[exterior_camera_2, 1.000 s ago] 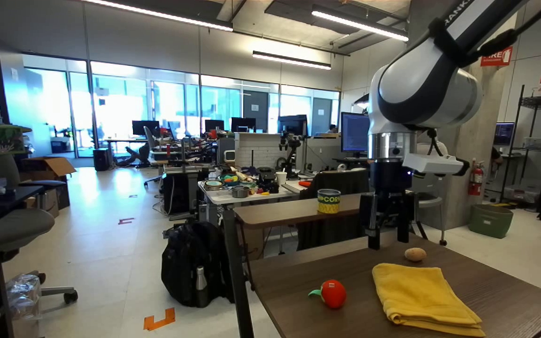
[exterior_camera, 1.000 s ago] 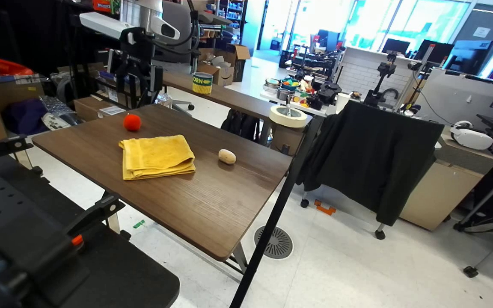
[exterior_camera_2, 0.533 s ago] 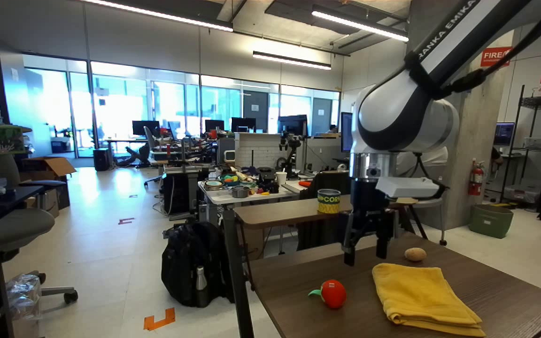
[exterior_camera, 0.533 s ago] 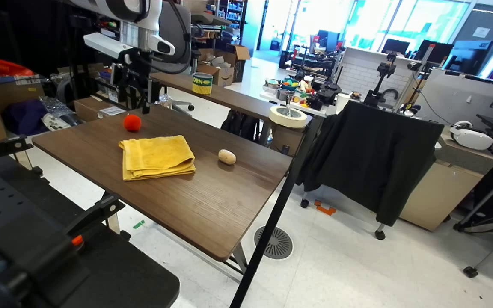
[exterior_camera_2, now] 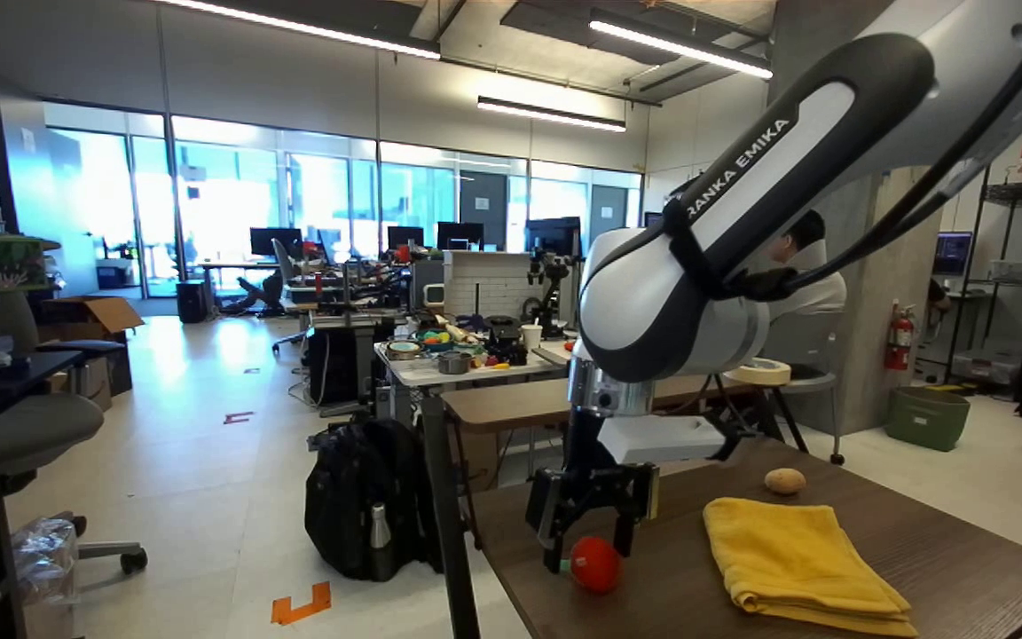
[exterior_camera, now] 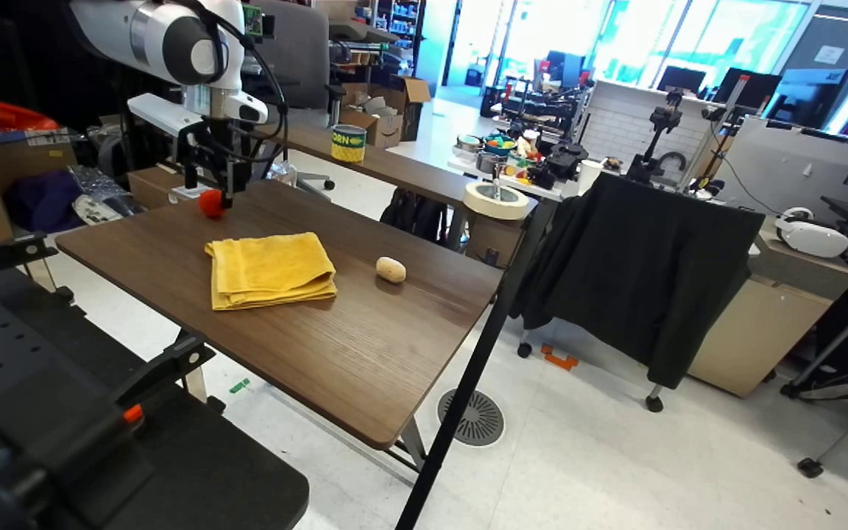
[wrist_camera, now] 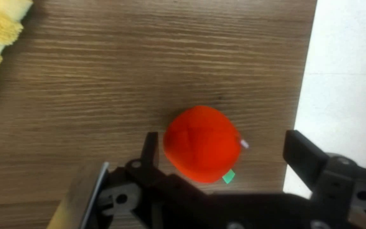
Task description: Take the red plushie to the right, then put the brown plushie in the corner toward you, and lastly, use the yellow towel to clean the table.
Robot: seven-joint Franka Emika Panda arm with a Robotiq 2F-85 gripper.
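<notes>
Two plushies [exterior_camera_2: 595, 565] [exterior_camera_2: 784, 481], one towel [exterior_camera_2: 802, 568], one pincer [wrist_camera: 222, 140]

Robotics lab: Franka arm [exterior_camera_2: 795, 151], monitors [exterior_camera_2: 459, 232], VR headset [exterior_camera: 817, 238], cluttered worktable [exterior_camera_2: 418, 375]

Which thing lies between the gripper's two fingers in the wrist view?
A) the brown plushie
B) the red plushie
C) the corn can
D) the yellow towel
B: in the wrist view the red plushie lies between the spread fingers, with tabletop showing between it and the finger at the picture's right.
</notes>
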